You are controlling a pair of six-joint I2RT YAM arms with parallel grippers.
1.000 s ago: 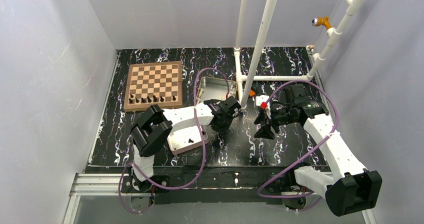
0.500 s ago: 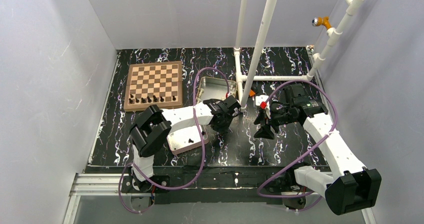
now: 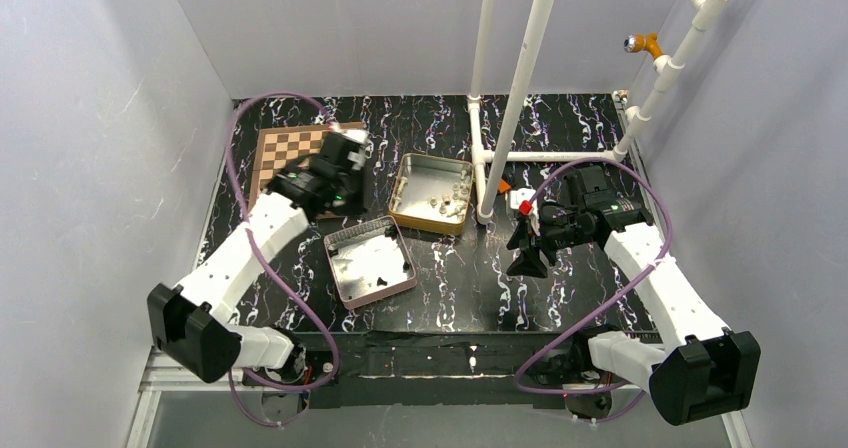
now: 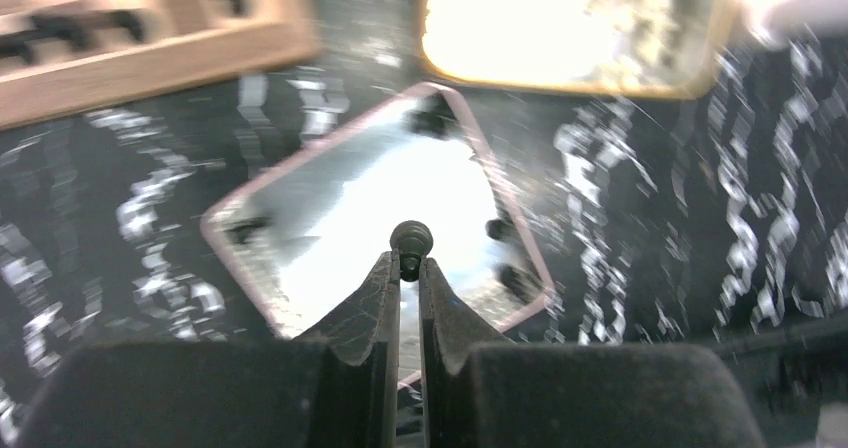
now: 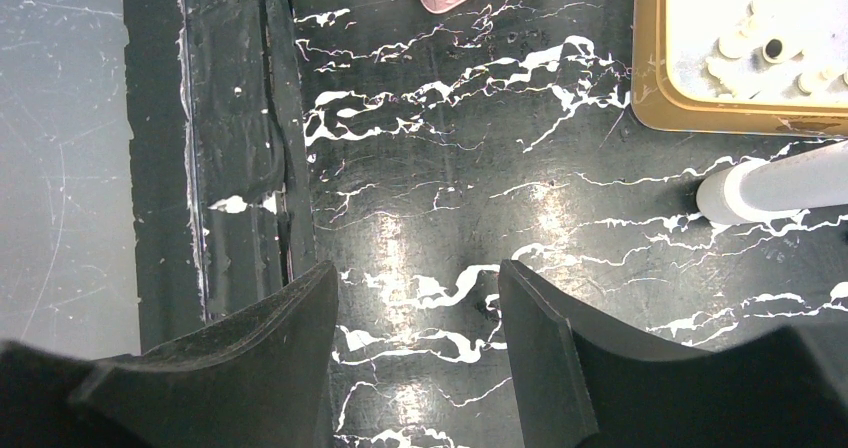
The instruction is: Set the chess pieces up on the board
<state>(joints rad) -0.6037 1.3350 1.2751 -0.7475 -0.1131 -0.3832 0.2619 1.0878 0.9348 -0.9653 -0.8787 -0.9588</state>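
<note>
My left gripper [image 3: 340, 196] hangs over the near right corner of the board [image 3: 280, 148] and hides much of it. In the left wrist view it [image 4: 408, 263] is shut on a small black chess piece [image 4: 411, 236] whose round head sticks out past the fingertips. Below it lies a pink-rimmed tin [image 4: 250, 278] holding a few loose black pieces [image 4: 500, 230]; this tin also shows in the top view [image 3: 345, 278]. The board edge [image 4: 150, 63] with a blurred row of black pieces shows at the upper left. My right gripper [image 3: 527, 253] is open and empty above the marbled table [image 5: 415, 278].
A gold tin [image 3: 410, 208] with pale pieces stands right of the board, also in the right wrist view [image 5: 648, 88]. White pipes [image 3: 510, 108] rise to the right of it, one foot [image 5: 760, 190] close to my right gripper. The table's near edge [image 5: 240, 168] is on the left in the right wrist view.
My left arm has swung left and back, from between the two tins to the board's near right corner, uncovering both tins. The right arm has barely moved.
</note>
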